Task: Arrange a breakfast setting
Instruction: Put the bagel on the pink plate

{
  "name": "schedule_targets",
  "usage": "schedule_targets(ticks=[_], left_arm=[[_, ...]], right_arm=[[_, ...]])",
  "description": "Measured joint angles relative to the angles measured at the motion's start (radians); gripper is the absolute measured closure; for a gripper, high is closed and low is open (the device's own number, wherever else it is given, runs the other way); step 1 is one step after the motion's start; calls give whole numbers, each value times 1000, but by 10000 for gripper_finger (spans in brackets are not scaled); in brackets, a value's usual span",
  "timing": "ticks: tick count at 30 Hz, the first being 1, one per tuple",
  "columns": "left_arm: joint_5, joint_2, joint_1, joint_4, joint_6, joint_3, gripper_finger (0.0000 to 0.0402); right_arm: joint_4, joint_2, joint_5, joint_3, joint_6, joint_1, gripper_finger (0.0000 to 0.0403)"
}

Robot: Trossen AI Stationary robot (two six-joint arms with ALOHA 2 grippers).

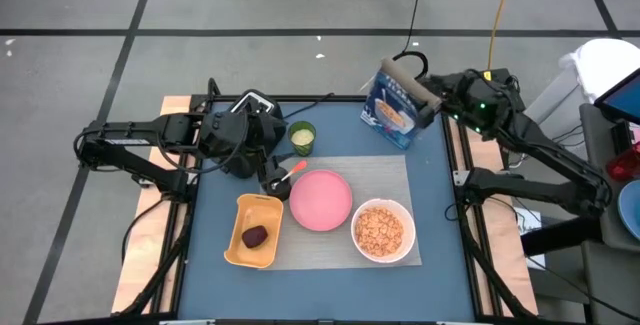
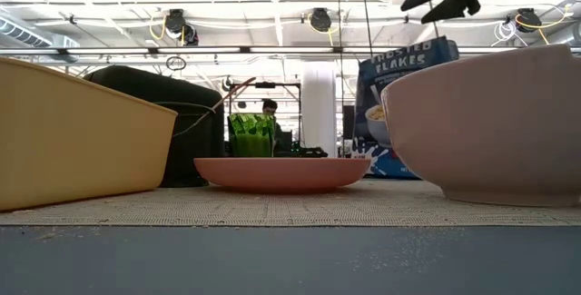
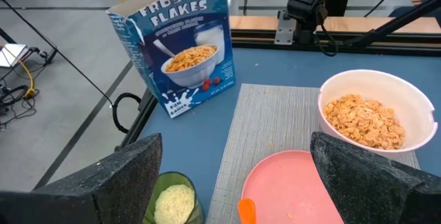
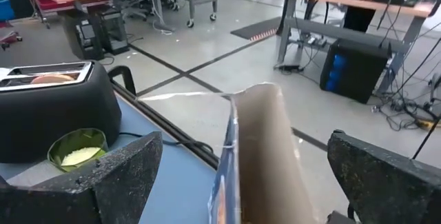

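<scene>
setting mostly laid: grey mat on the blue worktop, pink plate in the mat's middle, white bowl full of cereal just beside it toward the right arm. dark-red fruit lies in the yellow tray, at the mat's edge on the left arm's side. bagel seems to sit in the toaster slot; not sure.

left tool hovers high by the toaster and green cup, fingers spread, empty. orange-handled spoon leans beside the plate, its end near the plate's rim. right tool sits over the open top of the frosted flakes box, fingers spread wide either side of the flap, not gripping.

step in hand looks like the right tool backing off from the released cereal box. to do it well: keep the fingers spread and clear of the box's flap. watch the green cup nearby. right arm should back away gently so the box doesn't tip.
</scene>
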Motion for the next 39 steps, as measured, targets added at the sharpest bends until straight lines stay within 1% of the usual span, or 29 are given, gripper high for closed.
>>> schedule_targets(ticks=[13,16,19,23,25,27,31,39], left_arm=[[0,2,0,5,0,0,30],[0,7,0,2,-9,0,30],[-13,15,3,21,-21,0,30],[-112,20,14,27,-57,0,30],[-161,18,28,29,-94,0,30],[-195,18,49,29,-133,0,33],[-209,18,112,27,-215,0,56],[-208,18,282,-61,-286,0,131]], right_arm=[[-1,-19,-15,0,-2,2,5],[1,-18,-102,0,-2,3,5],[15,-18,-240,0,6,3,5],[33,-18,-414,0,14,15,5],[38,-18,-457,0,22,36,5],[40,-16,-475,0,38,61,5],[51,-8,-475,-9,61,124,5],[155,0,-476,-104,62,254,5]])
